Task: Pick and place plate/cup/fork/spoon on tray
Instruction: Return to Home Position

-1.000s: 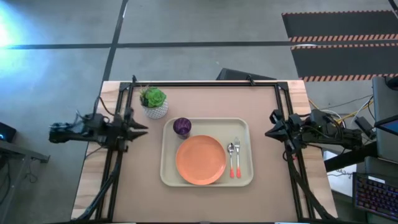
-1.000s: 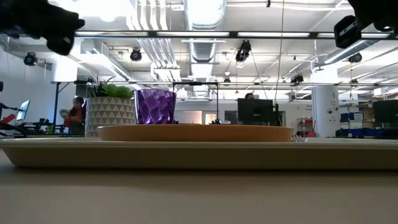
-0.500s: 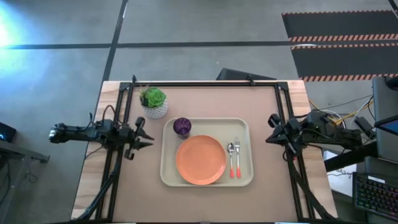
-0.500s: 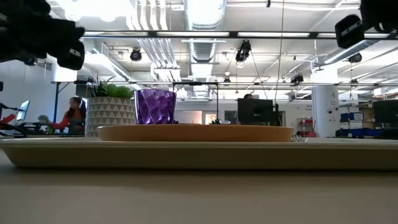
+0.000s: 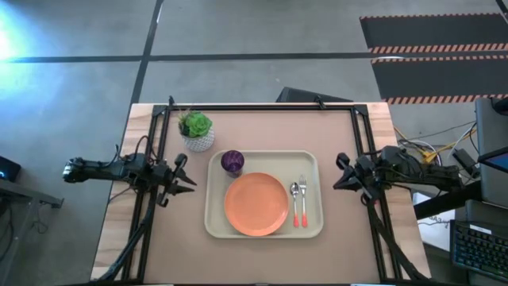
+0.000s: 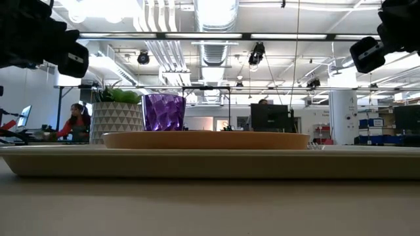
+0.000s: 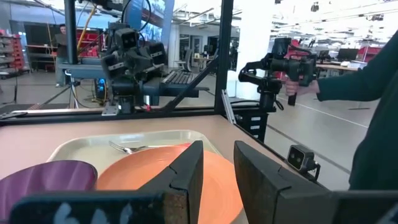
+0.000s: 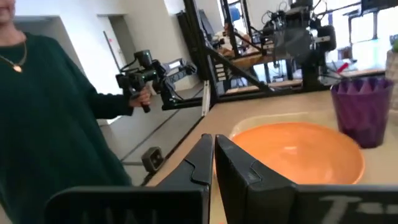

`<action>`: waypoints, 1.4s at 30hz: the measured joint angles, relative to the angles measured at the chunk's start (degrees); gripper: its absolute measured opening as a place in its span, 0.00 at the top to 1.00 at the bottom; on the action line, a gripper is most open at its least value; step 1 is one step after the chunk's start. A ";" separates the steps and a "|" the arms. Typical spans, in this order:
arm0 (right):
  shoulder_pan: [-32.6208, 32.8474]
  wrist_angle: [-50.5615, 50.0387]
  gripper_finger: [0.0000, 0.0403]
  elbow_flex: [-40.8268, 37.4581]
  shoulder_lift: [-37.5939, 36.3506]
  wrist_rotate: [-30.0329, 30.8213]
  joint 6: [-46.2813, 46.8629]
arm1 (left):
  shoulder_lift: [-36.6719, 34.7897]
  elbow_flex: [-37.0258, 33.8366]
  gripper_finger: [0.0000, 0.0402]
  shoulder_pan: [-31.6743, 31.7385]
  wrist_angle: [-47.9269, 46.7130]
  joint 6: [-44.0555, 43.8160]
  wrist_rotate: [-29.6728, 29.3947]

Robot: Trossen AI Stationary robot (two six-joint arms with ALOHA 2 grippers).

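Note:
The cream tray (image 5: 213,226) lies in the middle of the table. On it rest the orange plate (image 5: 255,203), the purple cup (image 5: 232,161) at its far left corner, and the spoon (image 5: 294,193) and the fork (image 5: 302,197) side by side at its right, handles toward the near edge. My left gripper (image 5: 190,183) hovers left of the tray, open and empty, pointing at it; in the left wrist view (image 7: 217,149) it faces the cup (image 7: 43,180) and the plate (image 7: 155,177). My right gripper (image 5: 336,179) hovers right of the tray, shut and empty (image 8: 213,140).
A white pot with a green plant (image 5: 197,131) stands on the table beyond the tray's far left corner. Black frame rails (image 5: 151,151) run along the table's left and right sides. A person in a dark green sleeve (image 8: 56,118) stands beyond the table's near edge with a hand-held camera rig.
My left gripper has gone down and toward the table's near edge, coming a little closer to the tray. My right gripper has gone down and a little toward the tray. The things on the tray have not moved.

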 joint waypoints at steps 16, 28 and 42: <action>-1.69 -3.71 0.98 -1.20 0.02 16.11 -22.93 | -0.02 -0.07 0.82 0.00 1.06 1.64 -0.09; -1.69 0.33 0.98 -4.83 -0.03 30.61 -28.71 | 0.00 -0.11 0.82 0.00 1.06 1.60 -0.67; -2.17 0.25 0.98 -4.88 5.61 33.17 -29.02 | 0.00 -0.24 0.82 0.00 0.24 3.67 -0.81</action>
